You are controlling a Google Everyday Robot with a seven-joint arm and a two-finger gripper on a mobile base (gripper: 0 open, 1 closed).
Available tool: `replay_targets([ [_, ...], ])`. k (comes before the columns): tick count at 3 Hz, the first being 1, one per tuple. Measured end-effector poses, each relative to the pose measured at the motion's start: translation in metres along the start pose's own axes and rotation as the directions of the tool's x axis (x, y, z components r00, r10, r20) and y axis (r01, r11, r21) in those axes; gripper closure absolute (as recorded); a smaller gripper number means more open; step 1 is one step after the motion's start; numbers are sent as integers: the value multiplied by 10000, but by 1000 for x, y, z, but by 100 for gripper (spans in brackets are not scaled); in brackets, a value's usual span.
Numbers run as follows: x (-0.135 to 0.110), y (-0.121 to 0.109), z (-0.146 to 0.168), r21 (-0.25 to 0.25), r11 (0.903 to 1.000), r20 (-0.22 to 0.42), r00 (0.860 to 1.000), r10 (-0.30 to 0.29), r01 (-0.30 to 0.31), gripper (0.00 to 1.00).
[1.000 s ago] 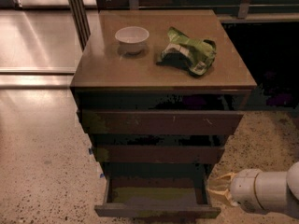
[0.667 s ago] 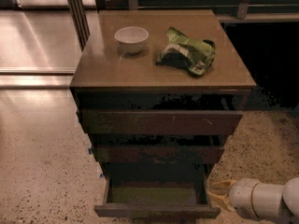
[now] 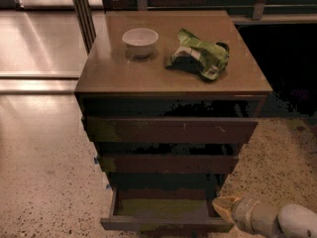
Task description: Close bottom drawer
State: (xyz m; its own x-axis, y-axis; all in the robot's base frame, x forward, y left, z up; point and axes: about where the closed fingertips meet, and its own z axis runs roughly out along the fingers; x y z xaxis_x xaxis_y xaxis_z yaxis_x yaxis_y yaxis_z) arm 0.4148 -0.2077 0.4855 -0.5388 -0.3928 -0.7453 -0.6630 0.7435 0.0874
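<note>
- Speckled stone floor (image 3: 44,182) surrounds a dark brown wooden drawer cabinet (image 3: 124,78) standing at frame centre.
- On the cabinet top, a white bowl (image 3: 140,37) sits at 11 o'clock and a crumpled green snack bag (image 3: 200,58) at 1 o'clock, near each other but not touching.
- Top drawer front (image 3: 168,130): widest, with pale scratches, slightly out.
- Middle drawer front (image 3: 168,163): narrower, directly below.
- Bottom drawer (image 3: 158,223): narrowest, at 6 o'clock in the frame, pulled well out, with its olive-green inner floor exposed.
- Gripper (image 3: 227,206): at 5 o'clock in the frame, with its yellowish tip at the bottom drawer's right front corner. Actual contact is uncertain, and how far it is spread cannot be told. Its pale arm (image 3: 292,221) extends toward 4 o'clock.
</note>
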Motion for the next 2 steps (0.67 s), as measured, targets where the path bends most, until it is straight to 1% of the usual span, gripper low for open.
replay_targets([
  [1,41,-1,45,-500,9938,267,9945,1008,-994,100],
  [2,57,21,61,-957,9853,208,9893,1441,-1415,100],
])
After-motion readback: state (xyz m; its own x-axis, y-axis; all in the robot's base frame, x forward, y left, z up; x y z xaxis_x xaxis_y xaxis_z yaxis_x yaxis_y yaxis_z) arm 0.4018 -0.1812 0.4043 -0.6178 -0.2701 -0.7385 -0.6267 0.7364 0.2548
